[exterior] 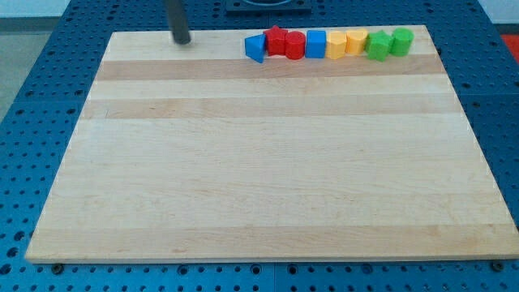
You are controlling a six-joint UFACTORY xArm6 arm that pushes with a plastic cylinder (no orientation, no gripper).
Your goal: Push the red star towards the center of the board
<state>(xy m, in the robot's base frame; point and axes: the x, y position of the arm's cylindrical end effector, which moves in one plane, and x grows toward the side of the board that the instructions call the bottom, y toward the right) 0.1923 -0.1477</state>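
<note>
The red star [276, 40] sits in a row of blocks along the board's top edge, right of centre. A blue triangular block [255, 48] touches its left side and a red cylinder [295, 45] touches its right. My tip [182, 40] rests on the board near the top edge, well to the left of the row, apart from every block.
Further right in the same row stand a blue cube [315, 44], a yellow block [336, 46], a yellow hexagon-like block [356, 41], a green star [377, 45] and a green cylinder-like block [401, 40]. The wooden board [259, 162] lies on a blue perforated table.
</note>
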